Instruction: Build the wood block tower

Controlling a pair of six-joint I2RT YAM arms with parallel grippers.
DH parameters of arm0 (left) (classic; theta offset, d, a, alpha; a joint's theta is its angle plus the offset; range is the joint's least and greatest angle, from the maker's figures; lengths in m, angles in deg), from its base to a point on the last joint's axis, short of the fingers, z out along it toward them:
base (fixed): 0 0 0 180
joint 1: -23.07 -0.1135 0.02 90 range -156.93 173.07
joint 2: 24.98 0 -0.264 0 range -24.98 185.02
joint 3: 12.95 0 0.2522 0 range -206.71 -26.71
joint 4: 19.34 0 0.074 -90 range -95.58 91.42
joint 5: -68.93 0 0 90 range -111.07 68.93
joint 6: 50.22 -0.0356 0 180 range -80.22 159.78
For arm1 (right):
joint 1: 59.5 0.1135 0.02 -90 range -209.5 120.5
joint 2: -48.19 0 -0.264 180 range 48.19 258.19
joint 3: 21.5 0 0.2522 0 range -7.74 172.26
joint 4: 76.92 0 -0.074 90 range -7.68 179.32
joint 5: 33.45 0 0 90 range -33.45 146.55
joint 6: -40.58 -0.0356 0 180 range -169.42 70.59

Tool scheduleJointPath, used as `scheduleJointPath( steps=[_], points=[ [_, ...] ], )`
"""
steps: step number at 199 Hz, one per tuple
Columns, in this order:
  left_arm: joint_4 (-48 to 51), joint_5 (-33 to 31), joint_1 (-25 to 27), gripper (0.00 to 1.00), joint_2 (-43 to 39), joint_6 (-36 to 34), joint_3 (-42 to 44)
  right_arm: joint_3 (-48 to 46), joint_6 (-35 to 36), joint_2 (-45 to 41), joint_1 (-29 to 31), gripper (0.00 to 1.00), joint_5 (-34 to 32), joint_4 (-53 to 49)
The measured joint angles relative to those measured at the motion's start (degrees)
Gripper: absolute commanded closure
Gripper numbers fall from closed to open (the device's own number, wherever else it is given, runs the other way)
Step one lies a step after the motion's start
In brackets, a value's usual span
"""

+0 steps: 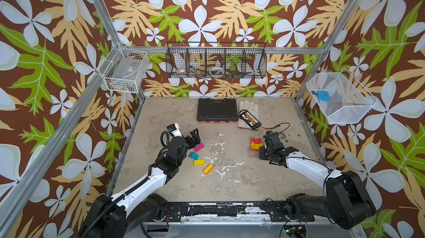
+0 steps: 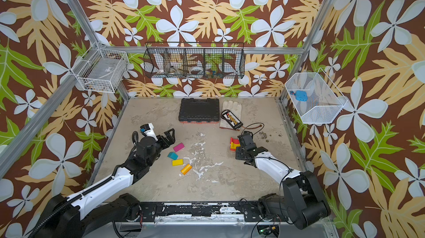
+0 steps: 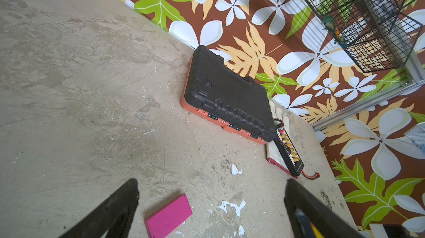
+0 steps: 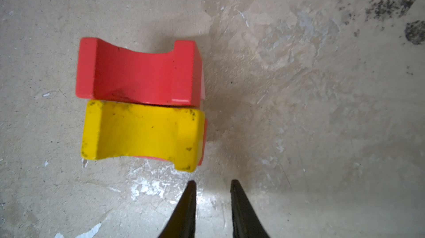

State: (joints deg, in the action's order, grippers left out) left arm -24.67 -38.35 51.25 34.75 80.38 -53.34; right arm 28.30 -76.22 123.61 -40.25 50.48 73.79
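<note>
The fingers (image 3: 122, 209) of the left gripper (image 1: 194, 134) are spread wide and hold nothing. The magenta block (image 1: 199, 147) lies flat just beside them. Next come the teal block (image 1: 193, 155), yellow block (image 1: 199, 162) and orange block (image 1: 208, 169), close together. After them is a wide bare stretch of floor (image 1: 230, 179). Then comes the tower (image 1: 255, 143), with its red arch (image 4: 138, 76) and yellow arch (image 4: 142, 133) edge to edge. The right gripper (image 4: 213, 181) sits just beside it, its fingers (image 4: 186, 211) a small gap apart, holding nothing.
</note>
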Motion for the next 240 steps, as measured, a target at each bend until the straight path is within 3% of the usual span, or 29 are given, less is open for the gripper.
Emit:
scheduleJointPath(
  steps=[76, 240],
  points=[
    [0.00, 0.02, 0.00, 0.00, 0.33, 0.00, 0.00, 2.25, 0.00, 4.52, -0.02, 0.76, -0.22, 0.50],
    [0.04, 0.37, 0.00, 0.00, -0.94, 0.00, -0.11, 2.64, -0.02, 5.42, 0.00, 0.78, -0.37, 0.68]
  ],
)
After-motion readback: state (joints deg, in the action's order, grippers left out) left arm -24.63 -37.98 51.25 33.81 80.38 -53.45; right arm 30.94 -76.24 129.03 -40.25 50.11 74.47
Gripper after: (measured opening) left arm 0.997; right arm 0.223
